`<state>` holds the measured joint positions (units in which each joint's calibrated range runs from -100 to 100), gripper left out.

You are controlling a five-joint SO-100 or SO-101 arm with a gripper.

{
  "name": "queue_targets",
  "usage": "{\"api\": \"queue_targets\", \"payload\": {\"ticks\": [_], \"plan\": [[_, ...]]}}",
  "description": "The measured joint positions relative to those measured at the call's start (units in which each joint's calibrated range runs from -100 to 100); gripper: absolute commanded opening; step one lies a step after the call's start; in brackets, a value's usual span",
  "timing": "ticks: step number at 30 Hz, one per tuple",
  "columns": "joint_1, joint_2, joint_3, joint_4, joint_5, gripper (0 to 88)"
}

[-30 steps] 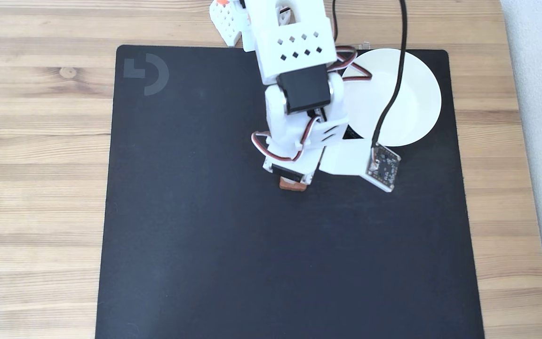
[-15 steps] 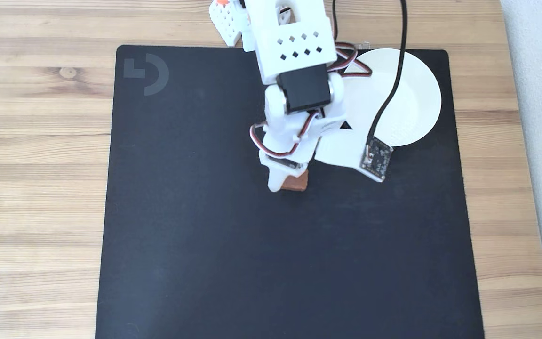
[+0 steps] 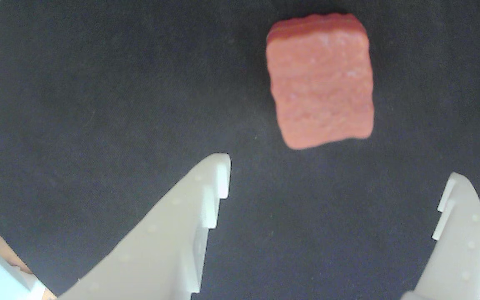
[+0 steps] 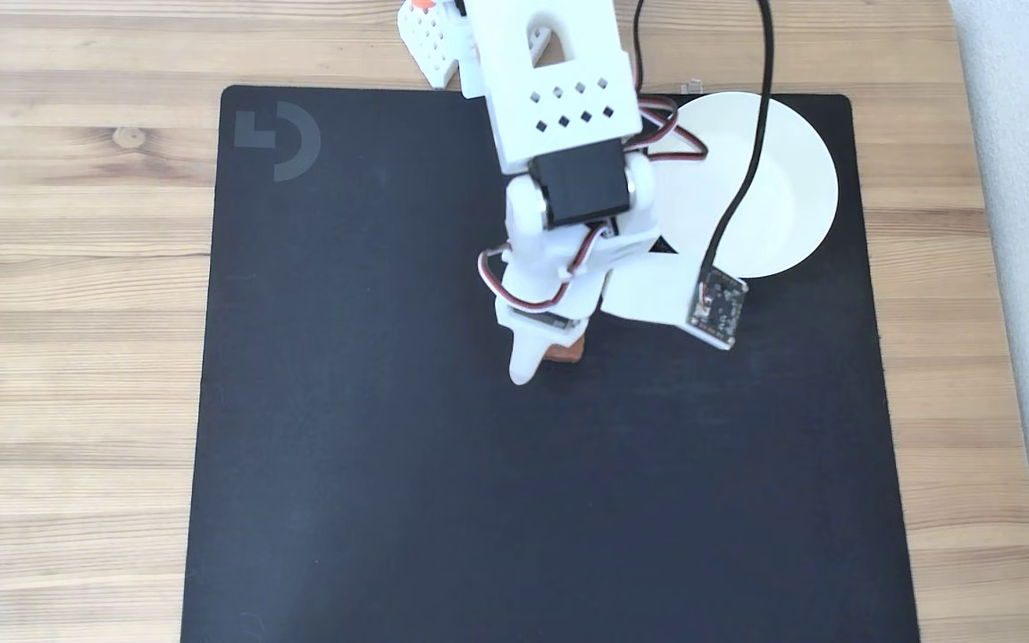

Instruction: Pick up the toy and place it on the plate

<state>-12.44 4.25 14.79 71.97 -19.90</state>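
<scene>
On the black mat (image 4: 407, 464), in the wrist view, the toy (image 3: 321, 81) lay flat, a reddish-brown, rough, rounded-square block, just beyond the claw (image 3: 331, 183), whose fingers (image 3: 198, 208) stood wide apart, holding nothing. From the fixed view the arm hid most of the toy (image 4: 565, 354), leaving a sliver. Far right, the white plate (image 4: 791, 187) sat partly covered. Wooden bench (image 4: 77, 313) surrounded the mat.
</scene>
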Motion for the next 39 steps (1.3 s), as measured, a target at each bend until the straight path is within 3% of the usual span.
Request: {"api": "queue_targets", "payload": {"ticks": [39], "plan": [[-0.67,11.32,-0.57,-8.95,0.05,35.0]]}}
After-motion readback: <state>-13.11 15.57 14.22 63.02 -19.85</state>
